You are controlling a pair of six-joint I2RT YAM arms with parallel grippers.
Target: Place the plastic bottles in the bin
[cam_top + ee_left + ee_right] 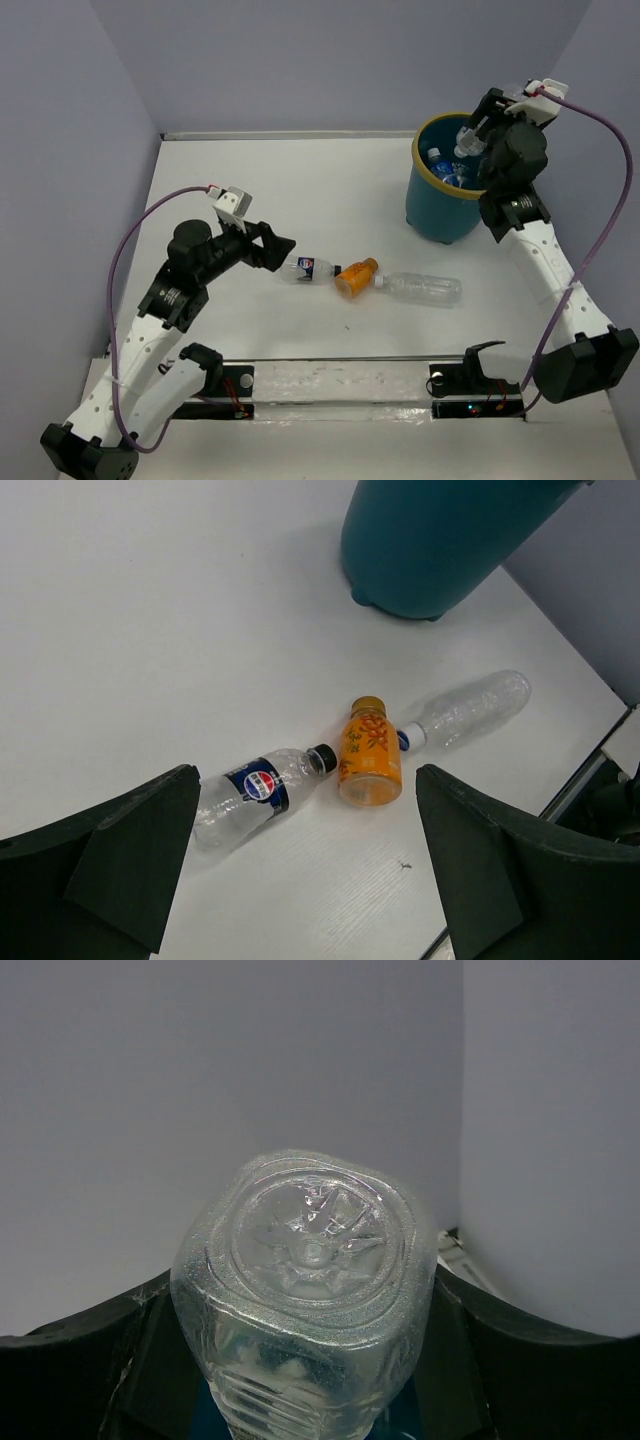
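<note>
Three bottles lie in a row on the table: a clear one with a blue label (307, 267) (252, 791), a short orange one (355, 276) (369, 755) and a long clear one (424, 288) (470, 707). My left gripper (280, 251) (310, 880) is open, just left of the blue-label bottle. The teal bin (440, 195) (440, 540) with a yellow rim stands at the back right and holds blue-labelled bottles (440, 165). My right gripper (474, 135) (300, 1360) is letting go of a clear bottle (305, 1290) (467, 143) over the bin's right side.
A clear strip with black fittings (350, 385) runs along the table's near edge. Grey walls enclose the back and sides. Purple cables (125, 260) loop from both wrists.
</note>
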